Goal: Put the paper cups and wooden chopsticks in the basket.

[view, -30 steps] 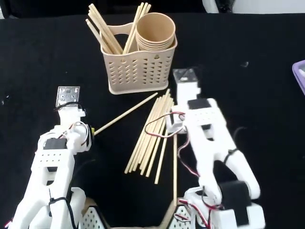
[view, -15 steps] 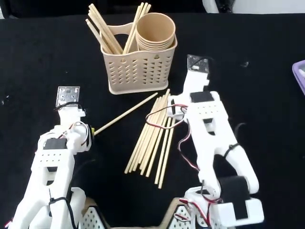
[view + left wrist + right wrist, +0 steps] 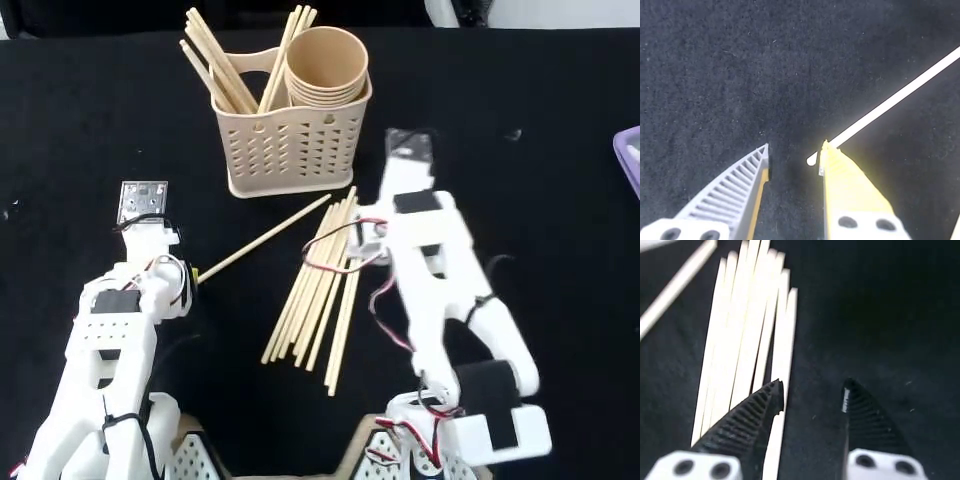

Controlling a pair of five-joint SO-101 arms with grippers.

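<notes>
R tool [image 3: 812, 387], jaws apart, by chopsticks [image 3: 747, 330]

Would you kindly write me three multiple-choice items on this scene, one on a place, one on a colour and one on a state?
1. Where is the stack of paper cups? A) inside the basket B) left of it C) right of it
2. What colour is the table cover? A) white B) black C) green
3. How is the right gripper? A) shut on a chopstick B) shut on a cup C) open and empty
Key: 1 A, the cups stand in one compartment of the basket; 2 B, the cover is black all around; 3 C, its jaws stand apart over bare cover.
</notes>
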